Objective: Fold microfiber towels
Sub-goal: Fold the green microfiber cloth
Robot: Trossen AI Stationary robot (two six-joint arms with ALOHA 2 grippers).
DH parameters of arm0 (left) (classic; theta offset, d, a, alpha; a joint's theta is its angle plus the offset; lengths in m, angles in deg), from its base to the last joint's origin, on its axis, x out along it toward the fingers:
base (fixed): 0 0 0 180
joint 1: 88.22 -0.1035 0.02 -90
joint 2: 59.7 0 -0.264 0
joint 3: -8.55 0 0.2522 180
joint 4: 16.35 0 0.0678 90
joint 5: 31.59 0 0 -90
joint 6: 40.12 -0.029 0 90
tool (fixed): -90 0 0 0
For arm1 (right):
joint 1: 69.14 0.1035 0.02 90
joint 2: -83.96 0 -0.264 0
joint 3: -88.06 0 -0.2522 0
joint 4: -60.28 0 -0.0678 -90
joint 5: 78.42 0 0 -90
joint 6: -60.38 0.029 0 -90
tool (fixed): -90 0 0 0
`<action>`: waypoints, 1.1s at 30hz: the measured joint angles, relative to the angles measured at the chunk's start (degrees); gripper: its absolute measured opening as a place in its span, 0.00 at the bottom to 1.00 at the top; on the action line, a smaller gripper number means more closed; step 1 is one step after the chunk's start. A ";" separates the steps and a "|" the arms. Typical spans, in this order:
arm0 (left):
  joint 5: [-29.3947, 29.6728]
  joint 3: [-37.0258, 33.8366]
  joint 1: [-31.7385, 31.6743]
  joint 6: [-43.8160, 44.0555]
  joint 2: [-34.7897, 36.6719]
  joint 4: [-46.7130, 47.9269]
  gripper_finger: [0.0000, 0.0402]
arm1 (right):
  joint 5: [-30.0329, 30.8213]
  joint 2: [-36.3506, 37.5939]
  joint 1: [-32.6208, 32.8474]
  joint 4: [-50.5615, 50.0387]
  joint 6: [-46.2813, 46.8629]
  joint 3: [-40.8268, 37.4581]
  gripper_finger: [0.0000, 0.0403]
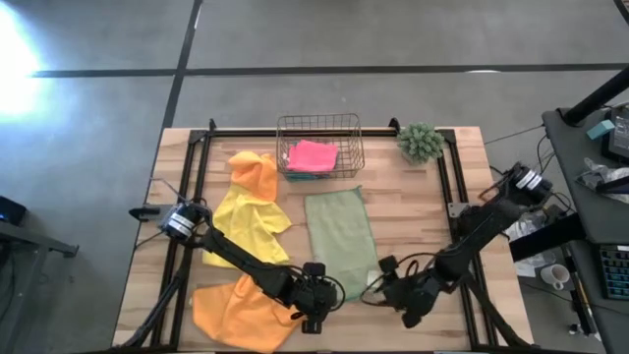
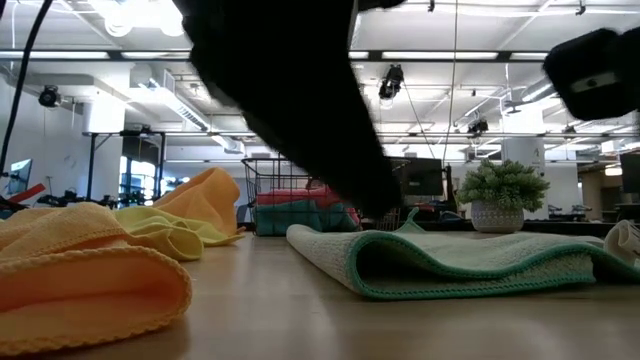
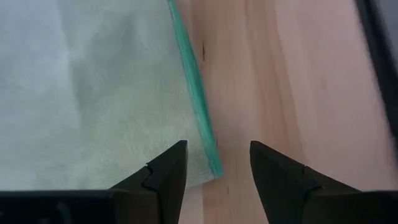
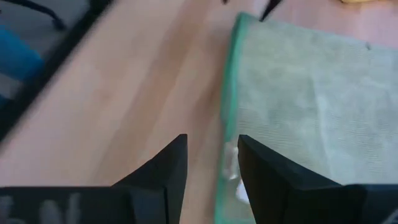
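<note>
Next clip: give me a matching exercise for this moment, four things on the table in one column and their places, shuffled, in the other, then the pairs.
Things:
1. pink towel
2. olive green towel
3. small plant
4. yellow towel

Places:
A. on the table's far edge, right of the wire basket
B. flat mid-table, between the two grippers
C. inside the wire basket
D. crumpled left of the green towel

Pairs: 1-C, 2-B, 3-A, 4-D

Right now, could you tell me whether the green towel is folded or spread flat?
Folded: the green towel lies as a narrow strip, and the low view shows two layers meeting at a rounded fold.
</note>
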 joint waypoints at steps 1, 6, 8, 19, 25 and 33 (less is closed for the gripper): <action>-0.29 -0.02 0.03 0.03 -0.45 0.08 0.40 | 0.18 -1.40 -0.51 -0.39 -0.55 0.67 0.33; -2.01 0.07 0.09 0.12 -2.27 0.02 0.40 | -0.26 -7.22 -2.99 -0.36 -2.38 4.60 0.33; -2.01 0.07 0.09 0.13 -2.60 0.06 0.40 | -1.09 -8.63 -3.38 -0.05 -2.40 5.56 0.33; 0.57 -0.47 -0.32 0.14 -2.62 0.14 0.40 | -2.49 -12.65 -6.54 3.05 -2.38 6.11 0.33; 2.05 -1.09 -0.50 0.14 -2.62 0.01 0.40 | -3.94 -14.72 -7.76 3.89 -3.47 6.15 0.33; 2.14 -2.97 -0.74 0.16 -2.40 -1.42 0.40 | -4.80 -16.07 -10.26 4.80 -3.03 6.19 0.33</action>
